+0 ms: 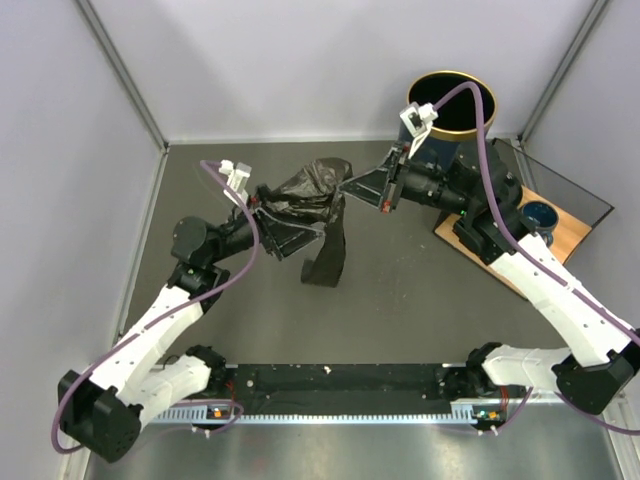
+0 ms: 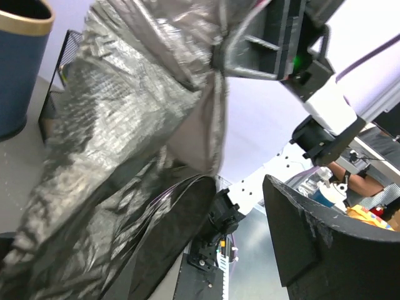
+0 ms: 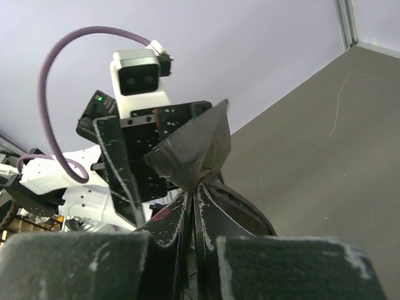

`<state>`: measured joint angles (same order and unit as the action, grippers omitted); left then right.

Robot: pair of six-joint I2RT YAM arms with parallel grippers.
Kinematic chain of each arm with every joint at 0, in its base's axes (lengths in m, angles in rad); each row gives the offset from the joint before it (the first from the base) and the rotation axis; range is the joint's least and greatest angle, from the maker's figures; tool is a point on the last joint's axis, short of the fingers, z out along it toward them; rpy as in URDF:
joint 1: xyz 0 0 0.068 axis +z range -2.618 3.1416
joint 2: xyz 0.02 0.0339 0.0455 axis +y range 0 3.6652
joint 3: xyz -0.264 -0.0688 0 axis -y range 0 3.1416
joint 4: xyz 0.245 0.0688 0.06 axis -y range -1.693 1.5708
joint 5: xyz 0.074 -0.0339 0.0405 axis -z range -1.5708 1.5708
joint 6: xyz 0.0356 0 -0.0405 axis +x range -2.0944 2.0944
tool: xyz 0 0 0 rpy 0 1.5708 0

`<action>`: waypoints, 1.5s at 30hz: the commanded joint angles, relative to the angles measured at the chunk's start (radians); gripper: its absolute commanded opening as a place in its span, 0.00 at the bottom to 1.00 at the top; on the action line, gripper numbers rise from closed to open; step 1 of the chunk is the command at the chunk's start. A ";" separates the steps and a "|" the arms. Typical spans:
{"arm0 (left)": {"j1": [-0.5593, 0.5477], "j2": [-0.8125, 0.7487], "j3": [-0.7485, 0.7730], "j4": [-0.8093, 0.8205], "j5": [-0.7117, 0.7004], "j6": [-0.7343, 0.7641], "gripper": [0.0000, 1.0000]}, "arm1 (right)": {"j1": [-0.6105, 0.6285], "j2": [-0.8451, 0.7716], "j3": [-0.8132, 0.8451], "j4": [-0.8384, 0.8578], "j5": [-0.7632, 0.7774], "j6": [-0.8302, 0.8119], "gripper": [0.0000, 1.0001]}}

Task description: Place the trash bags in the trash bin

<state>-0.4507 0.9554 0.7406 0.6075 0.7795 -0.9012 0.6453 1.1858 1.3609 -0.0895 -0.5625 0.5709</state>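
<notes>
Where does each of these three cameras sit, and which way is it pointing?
Top external: above and behind the arms, looking down on the table; shows the left arm, right arm, trash bag and trash bin.
Left wrist: on the left arm, facing the right claw across the bag; its own finger shows.
Right wrist: on the right arm, facing the left arm; the right claw pinches the bag.
Both wrist views share the bag.

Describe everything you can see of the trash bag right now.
The trash bag is thin, glossy black film, crinkled and slightly see-through. It hangs bunched above the table, a tail drooping toward it. The right gripper pinches one corner; the rest drapes against the open left gripper. It is outside the trash bin.
</notes>
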 commanded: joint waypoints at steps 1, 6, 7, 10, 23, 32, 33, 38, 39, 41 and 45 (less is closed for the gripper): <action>-0.011 -0.021 0.048 0.018 -0.020 0.002 0.79 | -0.004 0.000 -0.017 0.079 -0.042 0.036 0.00; -0.009 0.046 0.065 -0.005 -0.123 -0.042 0.75 | 0.007 0.000 -0.026 0.122 -0.074 0.069 0.00; -0.006 0.057 0.063 -0.008 -0.134 -0.048 0.72 | 0.007 -0.002 -0.028 0.125 -0.088 0.076 0.00; 0.000 0.088 0.063 -0.014 -0.164 -0.064 0.56 | 0.007 -0.011 -0.032 0.125 -0.100 0.087 0.00; 0.127 0.019 0.020 -0.092 -0.027 0.060 0.00 | -0.183 -0.020 -0.002 -0.009 -0.120 0.057 0.00; 0.136 -0.044 0.053 -0.243 0.072 0.254 0.14 | -0.251 0.061 0.057 0.035 -0.224 0.082 0.00; 0.113 -0.038 0.034 -0.206 0.061 0.164 0.49 | -0.246 0.060 0.035 0.071 -0.232 0.105 0.00; 0.037 0.028 0.022 -0.083 -0.063 0.065 0.87 | -0.205 0.057 0.007 0.175 -0.277 0.170 0.00; 0.034 0.048 0.035 -0.074 -0.072 0.029 0.88 | -0.196 0.052 -0.003 0.181 -0.281 0.172 0.00; 0.033 0.095 0.046 -0.049 -0.104 -0.001 0.89 | -0.164 0.044 -0.008 0.177 -0.284 0.175 0.00; 0.033 0.149 0.065 0.027 -0.128 -0.073 0.89 | -0.118 0.025 -0.023 0.172 -0.272 0.162 0.00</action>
<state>-0.4168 1.0767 0.7662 0.4984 0.7067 -0.8764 0.4850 1.2522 1.3460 0.0219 -0.8177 0.7238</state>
